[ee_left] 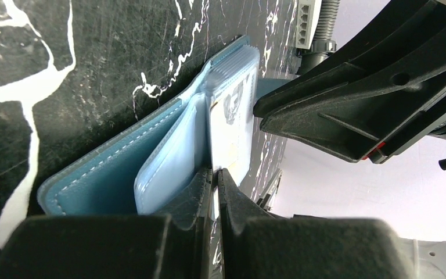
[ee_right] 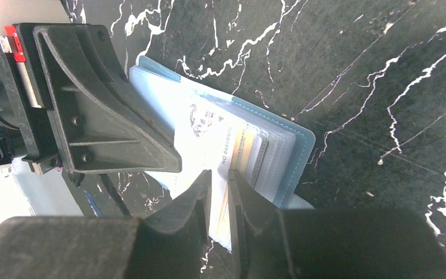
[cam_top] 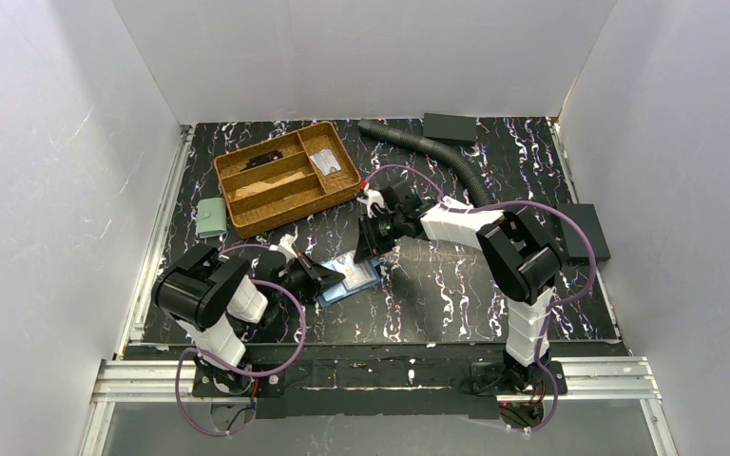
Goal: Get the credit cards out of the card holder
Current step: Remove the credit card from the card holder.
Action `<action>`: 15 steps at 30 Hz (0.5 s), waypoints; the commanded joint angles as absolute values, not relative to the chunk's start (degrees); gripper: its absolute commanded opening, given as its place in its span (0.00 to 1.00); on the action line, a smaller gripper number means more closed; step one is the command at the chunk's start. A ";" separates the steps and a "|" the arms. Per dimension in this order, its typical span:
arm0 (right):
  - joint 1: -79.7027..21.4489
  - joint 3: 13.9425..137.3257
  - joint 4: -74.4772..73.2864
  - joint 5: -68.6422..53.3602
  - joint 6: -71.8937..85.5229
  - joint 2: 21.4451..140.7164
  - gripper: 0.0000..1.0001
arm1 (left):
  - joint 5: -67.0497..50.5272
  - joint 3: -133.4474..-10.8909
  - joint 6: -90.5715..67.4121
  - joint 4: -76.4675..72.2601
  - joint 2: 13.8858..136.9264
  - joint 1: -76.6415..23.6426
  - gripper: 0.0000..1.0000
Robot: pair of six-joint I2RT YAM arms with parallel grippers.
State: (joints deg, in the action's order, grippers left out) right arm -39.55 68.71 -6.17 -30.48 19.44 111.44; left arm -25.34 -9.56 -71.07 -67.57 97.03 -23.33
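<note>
The black white-veined desk [cam_top: 437, 294] carries everything. The landmark is the teal-blue card holder [cam_top: 350, 282], which lies open on the desk between the two arms, nearer the left one.

Beyond the card holder and to its left sits a wicker divided tray [cam_top: 297, 215] with small items in its compartments. Beyond the card holder and to its right, a grey corrugated hose [cam_top: 428, 147] curves across the desk. A flat black box [cam_top: 450, 127] lies beyond the hose's far end, well apart from the card holder. A second black box [cam_top: 585, 233] lies far to the card holder's right. A pale green pouch [cam_top: 212, 217] rests to the card holder's left, just beside the tray.

The card holder's outer cover lies flat on the desk, and its clear sleeves [ee_right: 270, 154] fan up from the lighter blue inside.

The left fingers [ee_left: 238, 203] reach in from the card holder's left side. They are pressed almost together, pinching a clear sleeve leaf at its edge.

The right fingers [ee_right: 189, 200] reach in from the card holder's far side. They are closed to a narrow slit on the edge of a pale credit card [ee_right: 209, 133]. That card bears a small emblem and a printed number, and it sticks partway out of the sleeves. A yellow-edged card [ee_right: 241, 148] sits in the sleeve just beside it.
</note>
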 commanded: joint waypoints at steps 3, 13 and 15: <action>-39.36 67.10 -13.35 -21.04 15.67 115.76 0.27 | -26.78 -7.14 -68.48 -64.95 97.47 -21.95 0.00; -39.26 67.24 -13.62 -20.49 15.21 115.94 0.28 | -27.32 -5.83 -68.34 -64.96 97.38 -21.14 0.00; -39.27 67.24 -13.68 -20.53 15.13 115.93 0.28 | -27.49 -5.64 -68.29 -64.99 97.22 -20.96 0.00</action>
